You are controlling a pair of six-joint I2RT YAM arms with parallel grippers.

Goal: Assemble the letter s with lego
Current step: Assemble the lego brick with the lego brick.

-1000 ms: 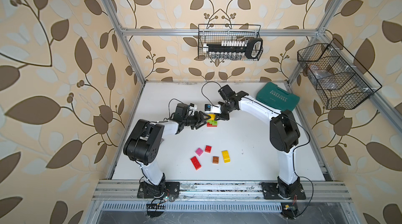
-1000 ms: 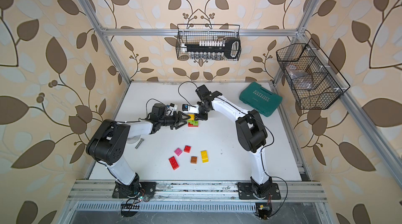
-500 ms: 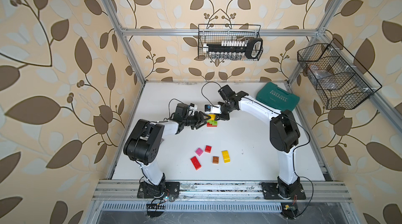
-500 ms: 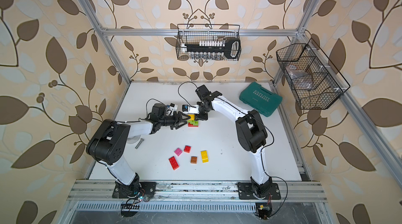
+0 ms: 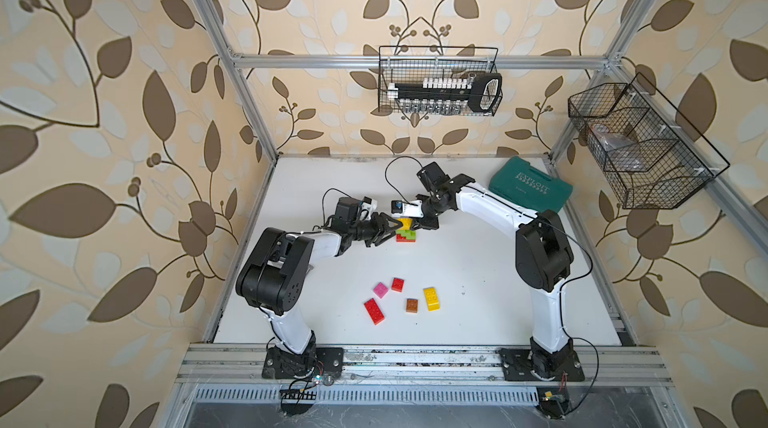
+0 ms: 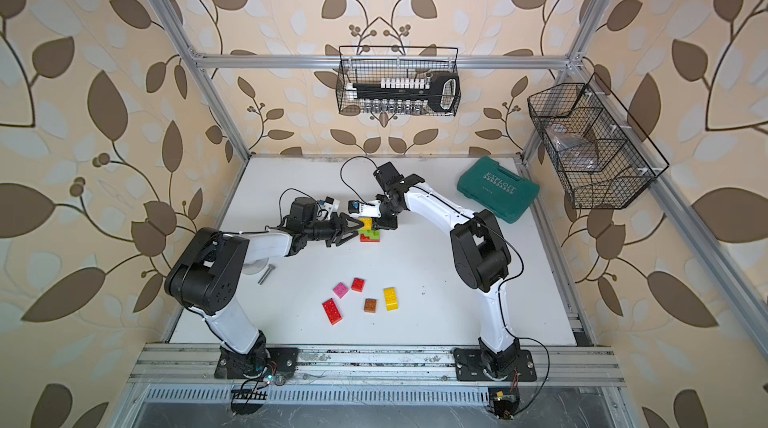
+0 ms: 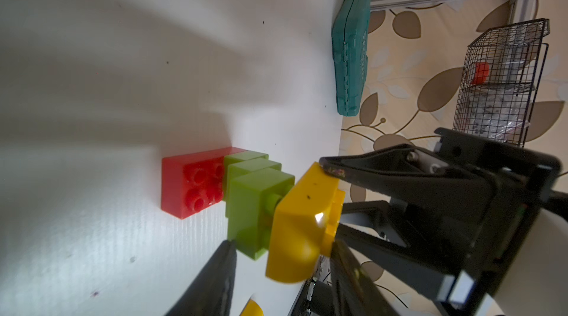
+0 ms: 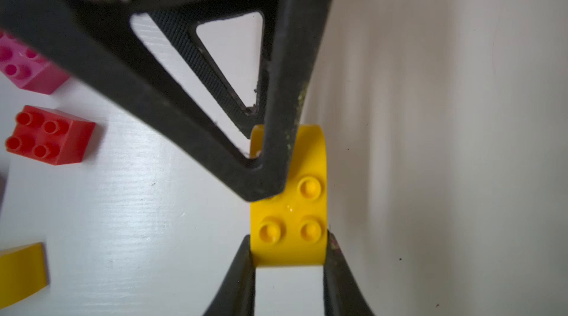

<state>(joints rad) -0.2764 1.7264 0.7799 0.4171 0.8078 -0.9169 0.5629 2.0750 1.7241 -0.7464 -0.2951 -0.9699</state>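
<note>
A small lego stack stands mid-table: red base point(image 5: 400, 239), lime green bricks point(image 5: 409, 233) and a yellow curved brick point(image 5: 404, 222) on top. That yellow brick point(image 7: 295, 222) sits tilted, with green studs showing under it. My right gripper point(image 8: 289, 247) is shut on the yellow brick's point(image 8: 289, 222) two sides. My left gripper point(image 7: 282, 243) comes from the other side. One finger presses the yellow studded top, the other touches the green brick point(image 7: 249, 200) from below. Loose pink point(image 5: 380, 289), red point(image 5: 374, 311), brown point(image 5: 412, 305) and yellow point(image 5: 431, 299) bricks lie nearer the front.
A teal case point(image 5: 530, 189) lies at the back right. Wire baskets hang on the back wall point(image 5: 438, 87) and the right wall point(image 5: 640, 147). A bolt point(image 6: 266, 274) lies by the left arm's base.
The left gripper's jaws have narrowed onto the stack. Both arms and the bricks have stayed almost where they were.
</note>
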